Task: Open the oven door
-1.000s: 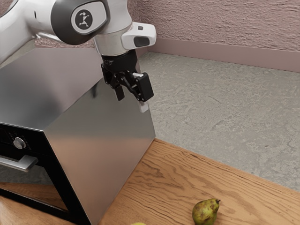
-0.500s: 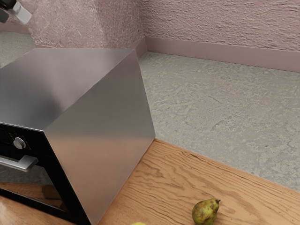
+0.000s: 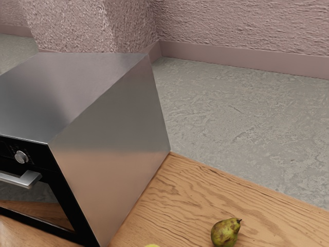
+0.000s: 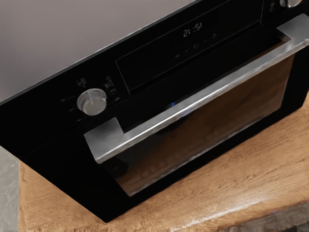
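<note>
The oven (image 3: 108, 154) stands on the wooden table with its black front facing the exterior view's lower left. Its door is shut flush in the front, and one end of the silver bar handle (image 3: 23, 179) juts out there. From my hand, the wrist view looks down at the front: the long handle (image 4: 193, 106) crosses the dark glass door (image 4: 207, 125), below the display. Nothing seen touches the handle.
A round knob (image 4: 91, 102) sits near one end of the handle, with another knob (image 4: 293, 2) toward the other end. On the wooden table (image 3: 169, 206) beside the oven lies a green-brown pear (image 3: 225, 232), and part of a yellow-green thing (image 3: 152, 245) is near it.
In the exterior view, the arm and gripper went from above the oven's side to the upper left, then out of the picture. The oven, its door and the pear have stayed put.
</note>
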You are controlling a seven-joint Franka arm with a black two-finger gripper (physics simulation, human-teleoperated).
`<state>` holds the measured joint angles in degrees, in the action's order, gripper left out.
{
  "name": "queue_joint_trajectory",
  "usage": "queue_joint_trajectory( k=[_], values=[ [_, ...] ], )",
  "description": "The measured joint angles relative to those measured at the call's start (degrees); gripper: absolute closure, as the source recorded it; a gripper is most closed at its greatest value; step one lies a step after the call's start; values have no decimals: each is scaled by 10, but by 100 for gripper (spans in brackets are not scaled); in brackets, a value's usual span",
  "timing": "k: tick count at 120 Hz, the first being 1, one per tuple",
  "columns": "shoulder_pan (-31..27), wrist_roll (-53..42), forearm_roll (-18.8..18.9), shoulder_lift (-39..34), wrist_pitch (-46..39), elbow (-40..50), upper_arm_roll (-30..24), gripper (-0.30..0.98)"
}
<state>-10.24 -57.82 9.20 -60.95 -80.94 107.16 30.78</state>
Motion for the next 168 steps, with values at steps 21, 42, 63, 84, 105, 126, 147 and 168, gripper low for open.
queue_joint_trajectory(
  k=[21,42,63,84,105,126,147,168],
  values=[
    [-11,-131,11,-19,-1,63,2,0],
    [-12,-232,14,-21,-8,82,3,0],
    [2,-306,12,7,-38,83,5,0],
    [15,-360,-1,17,-69,83,4,0],
    [11,-399,-10,15,-100,130,-6,0],
    [-47,-416,0,14,-152,186,-81,0],
    [-53,-425,2,14,-184,202,-87,0],
    [-53,-432,3,14,-204,222,-87,0]
  ],
)
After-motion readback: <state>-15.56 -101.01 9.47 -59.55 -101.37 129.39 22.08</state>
